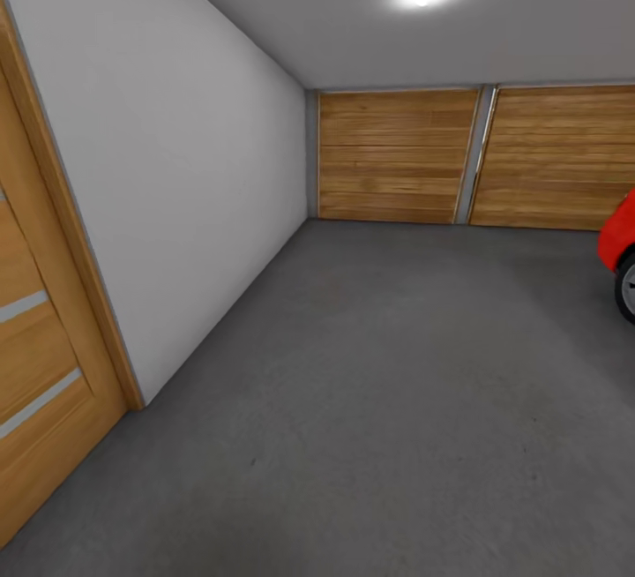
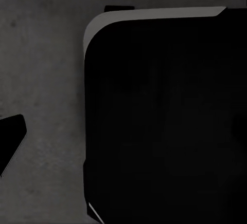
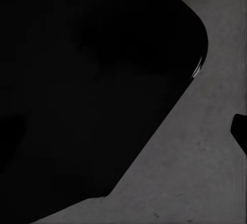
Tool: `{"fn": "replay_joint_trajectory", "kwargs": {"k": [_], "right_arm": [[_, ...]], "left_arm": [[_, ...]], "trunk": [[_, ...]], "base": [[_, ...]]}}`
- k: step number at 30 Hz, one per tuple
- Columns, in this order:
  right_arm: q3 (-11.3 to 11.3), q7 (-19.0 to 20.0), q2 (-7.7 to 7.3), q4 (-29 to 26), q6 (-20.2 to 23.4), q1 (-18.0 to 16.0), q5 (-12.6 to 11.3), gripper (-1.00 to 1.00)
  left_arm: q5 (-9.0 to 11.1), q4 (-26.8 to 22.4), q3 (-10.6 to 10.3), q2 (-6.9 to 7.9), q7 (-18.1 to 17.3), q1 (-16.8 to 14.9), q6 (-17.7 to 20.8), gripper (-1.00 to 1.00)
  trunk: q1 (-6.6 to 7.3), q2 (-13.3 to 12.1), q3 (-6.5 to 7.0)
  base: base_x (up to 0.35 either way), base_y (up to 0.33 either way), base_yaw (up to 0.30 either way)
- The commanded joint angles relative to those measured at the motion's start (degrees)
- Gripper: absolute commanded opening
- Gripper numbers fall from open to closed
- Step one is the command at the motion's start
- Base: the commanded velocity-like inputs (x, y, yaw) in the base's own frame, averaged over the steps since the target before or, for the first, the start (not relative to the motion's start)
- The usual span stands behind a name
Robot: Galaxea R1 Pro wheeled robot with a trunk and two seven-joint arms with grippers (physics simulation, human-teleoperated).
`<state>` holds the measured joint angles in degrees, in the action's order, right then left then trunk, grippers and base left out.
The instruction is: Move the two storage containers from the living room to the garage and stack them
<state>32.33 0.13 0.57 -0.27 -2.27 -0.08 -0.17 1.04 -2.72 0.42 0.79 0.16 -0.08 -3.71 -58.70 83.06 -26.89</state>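
No storage container in frame, so can't say where either one is. Robot is in the garage: concrete floor (image 1: 370, 400) bare ahead, grey and faintly mottled. Both wrist views look down at that floor past a large black rounded body (image 2: 164, 121), probably the robot's own base; a small dark tip (image 2: 10, 136) cuts into the left wrist view's edge, and another dark tip (image 3: 239, 131) into the right wrist view's, possibly fingers. Can't tell whether either pincer is open, closed or holding anything. Risks, my read: clipping the wooden door (image 1: 35, 365) or its frame at near left on a tight turn, or drifting toward the red car (image 1: 622, 251) at the right edge. Plenty of open floor between the white wall (image 1: 176, 189) and the car, back to the two wood-panelled garage doors (image 1: 397, 158).
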Motion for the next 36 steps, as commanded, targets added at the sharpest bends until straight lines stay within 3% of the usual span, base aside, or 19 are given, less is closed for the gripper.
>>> {"fn": "replay_joint_trajectory", "kwargs": {"k": [1, 19, 36], "right_arm": [[0.1, 0.0, 0.01, 0.0, -0.2, 0.0, 0.0, 1.00], [0.1, 0.0, -0.03, 0.0, -0.1, 0.0, 0.1, 1.00], [0.3, 0.0, -0.05, 0.0, -0.2, 0.0, 0.5, 1.00]], "left_arm": [[0.1, 0.0, 0.0, 0.00, 0.0, 0.0, -0.2, 1.00], [0.1, 0.0, 0.0, 0.00, 0.0, 0.0, -0.2, 1.00], [0.1, 0.0, 0.0, 0.00, 0.0, 0.0, -0.2, 1.00]], "trunk": [[-0.03, 0.0, -0.04], [-0.03, 0.0, -0.04], [-0.03, 0.0, -0.04]], "base": [[0.291, 0.000, 0.000], [0.282, 0.000, 0.009], [0.269, 0.000, 0.267]]}}
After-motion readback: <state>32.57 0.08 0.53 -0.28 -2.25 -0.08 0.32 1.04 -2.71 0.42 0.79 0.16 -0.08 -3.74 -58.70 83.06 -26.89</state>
